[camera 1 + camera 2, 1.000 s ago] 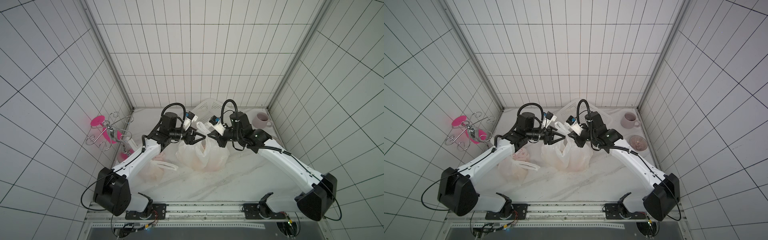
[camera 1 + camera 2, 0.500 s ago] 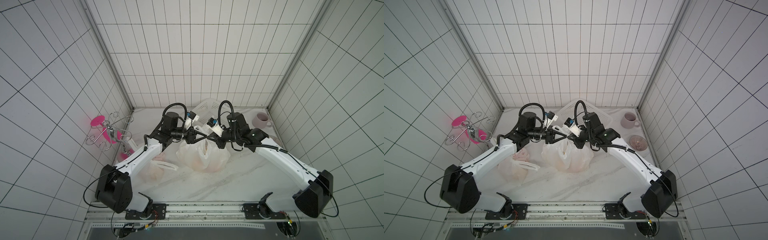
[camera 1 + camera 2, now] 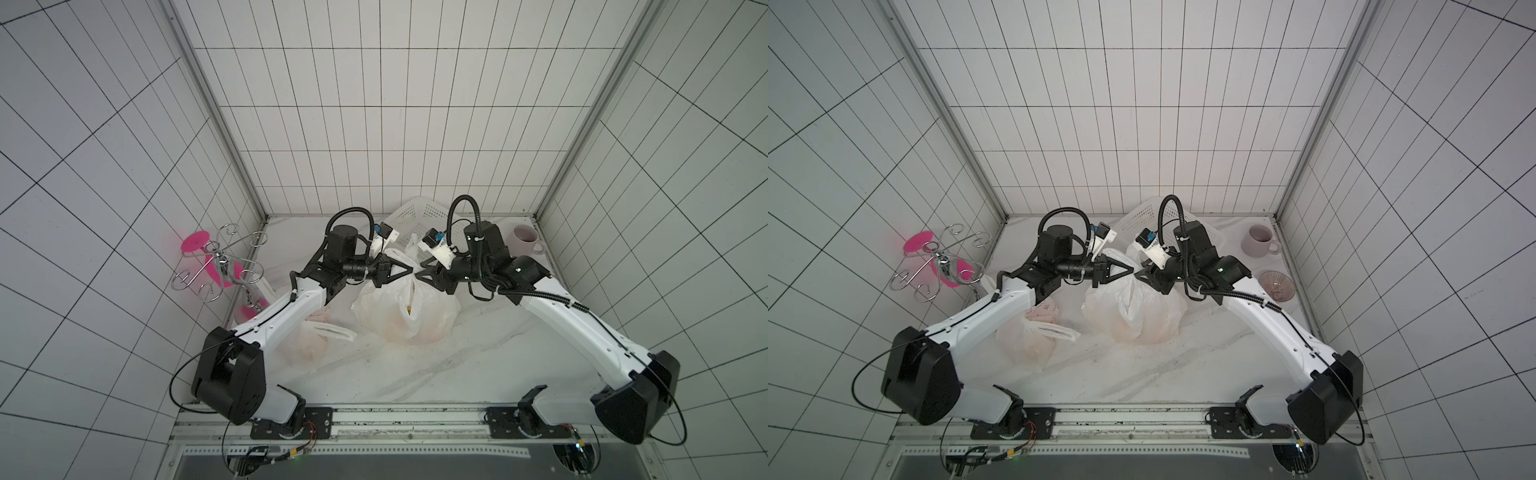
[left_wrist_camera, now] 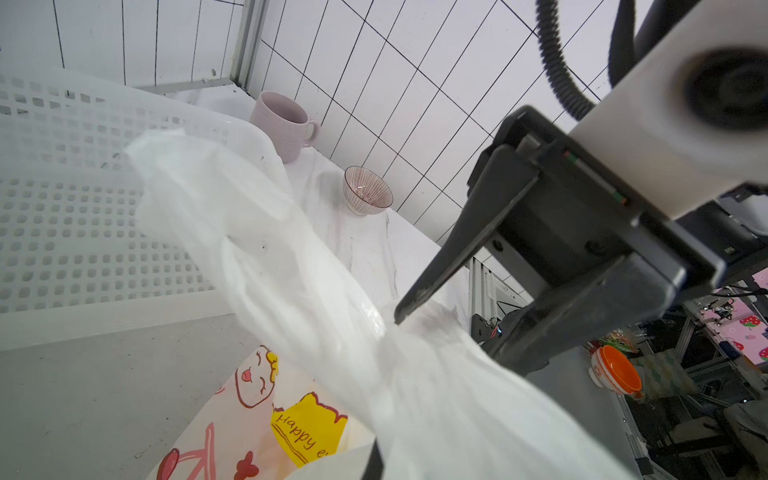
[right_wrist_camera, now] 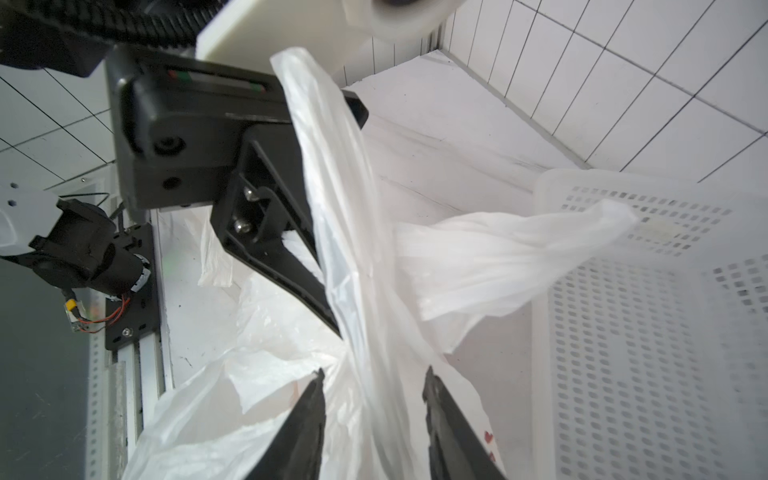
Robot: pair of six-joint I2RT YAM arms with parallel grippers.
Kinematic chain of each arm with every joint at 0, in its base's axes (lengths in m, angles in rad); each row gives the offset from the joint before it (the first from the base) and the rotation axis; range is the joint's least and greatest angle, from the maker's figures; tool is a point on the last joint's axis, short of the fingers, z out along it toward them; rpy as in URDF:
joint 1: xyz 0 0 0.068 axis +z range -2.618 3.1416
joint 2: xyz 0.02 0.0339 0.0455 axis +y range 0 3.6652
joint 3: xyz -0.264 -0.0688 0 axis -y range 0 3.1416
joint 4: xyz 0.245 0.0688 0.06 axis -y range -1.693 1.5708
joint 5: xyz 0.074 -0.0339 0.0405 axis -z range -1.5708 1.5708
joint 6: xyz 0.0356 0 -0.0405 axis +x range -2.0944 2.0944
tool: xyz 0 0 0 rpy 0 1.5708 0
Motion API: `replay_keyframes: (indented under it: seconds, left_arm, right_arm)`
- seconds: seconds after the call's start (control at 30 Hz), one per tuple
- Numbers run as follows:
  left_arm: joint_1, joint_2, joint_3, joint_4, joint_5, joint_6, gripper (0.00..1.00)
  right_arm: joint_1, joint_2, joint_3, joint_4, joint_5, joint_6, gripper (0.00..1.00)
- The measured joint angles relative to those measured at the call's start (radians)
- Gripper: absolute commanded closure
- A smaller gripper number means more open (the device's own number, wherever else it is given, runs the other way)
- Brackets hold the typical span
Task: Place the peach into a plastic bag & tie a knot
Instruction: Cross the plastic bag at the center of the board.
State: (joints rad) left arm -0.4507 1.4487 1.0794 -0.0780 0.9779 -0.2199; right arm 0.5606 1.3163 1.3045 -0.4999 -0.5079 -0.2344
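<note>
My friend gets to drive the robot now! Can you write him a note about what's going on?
Left claw: shut on one handle of the plastic bag.
Right claw: open, the bag's neck between its jaws, unpinched.
Bag sits on the table; a pinkish tint inside is likely the peach.
Left to do: the knot. The handles look crossed, not tight.

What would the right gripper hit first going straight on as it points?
The twisted neck of the plastic bag, between the open jaws of the right gripper; close behind, probably the left gripper, shut on that bag.
</note>
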Motion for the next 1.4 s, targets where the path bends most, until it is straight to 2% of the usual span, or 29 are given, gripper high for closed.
replay_keyframes:
  seconds: [0.07, 0.17, 0.3, 0.47, 0.6, 0.8, 0.87, 0.9, 1.03, 1.17, 1.27, 1.4]
  left_arm:
    - [0.0, 0.0, -0.005, 0.003, 0.0, 0.008, 0.99]
    - [0.0, -0.013, -0.024, 0.008, -0.006, 0.046, 0.99]
    - [0.0, -0.046, -0.037, 0.007, -0.02, 0.12, 0.98]
    - [-0.002, -0.06, -0.037, -0.001, -0.033, 0.185, 0.97]
    - [-0.012, -0.061, -0.037, -0.013, -0.04, 0.212, 0.97]
    - [-0.021, -0.062, -0.036, -0.033, -0.045, 0.235, 0.96]
    - [-0.021, -0.062, -0.036, -0.04, -0.049, 0.24, 0.96]
    - [-0.021, -0.062, -0.035, -0.047, -0.053, 0.243, 0.96]
    - [-0.02, -0.062, -0.03, -0.061, -0.069, 0.246, 0.97]
    - [-0.011, -0.062, -0.021, -0.062, -0.07, 0.219, 0.99]
    - [0.01, -0.062, -0.021, -0.053, -0.07, 0.173, 1.0]
    - [0.04, -0.061, -0.021, 0.003, -0.063, 0.089, 1.0]
  right_arm:
    - [-0.032, -0.028, 0.0, 0.0, -0.017, 0.062, 0.48]
    - [-0.079, -0.034, 0.035, -0.021, -0.024, 0.208, 0.49]
    - [-0.13, 0.064, 0.199, -0.065, -0.042, 0.497, 0.51]
    - [-0.141, 0.183, 0.322, -0.099, -0.055, 0.76, 0.43]
    - [-0.13, 0.242, 0.344, -0.134, -0.062, 0.882, 0.38]
    - [-0.094, 0.341, 0.429, -0.166, -0.083, 0.953, 0.38]
    - [-0.086, 0.361, 0.445, -0.177, -0.094, 0.963, 0.42]
    - [-0.082, 0.37, 0.455, -0.185, -0.1, 0.97, 0.47]
    - [-0.075, 0.379, 0.46, -0.2, -0.115, 0.968, 0.78]
    - [-0.077, 0.373, 0.46, -0.202, -0.11, 0.951, 0.97]
    - [-0.081, 0.33, 0.436, -0.158, -0.112, 0.927, 1.0]
    - [-0.077, 0.151, 0.25, 0.014, -0.138, 0.902, 1.0]
